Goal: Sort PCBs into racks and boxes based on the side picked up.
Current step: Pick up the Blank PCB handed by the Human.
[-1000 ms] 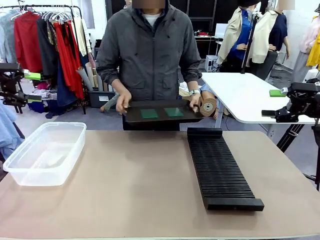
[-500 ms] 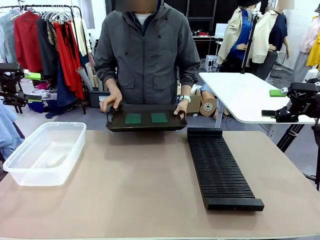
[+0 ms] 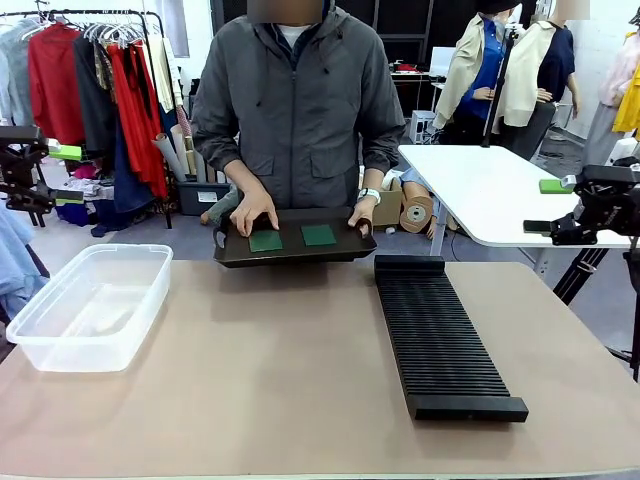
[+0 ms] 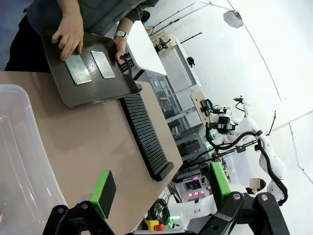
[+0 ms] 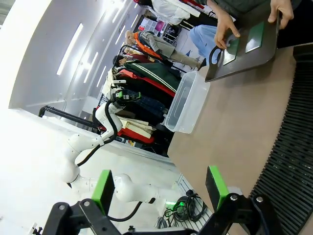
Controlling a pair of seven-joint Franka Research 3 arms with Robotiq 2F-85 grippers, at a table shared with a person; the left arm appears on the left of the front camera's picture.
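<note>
Left end effector (image 4: 161, 188) and right end effector (image 5: 160, 189) both gape empty; far beyond the left one, past the ribbed black rack (image 4: 146, 139) and clear tub (image 4: 19, 161), two thin PCBs (image 4: 78, 68) on a black tray (image 4: 93, 95) look grey-green, greener from the front.
</note>
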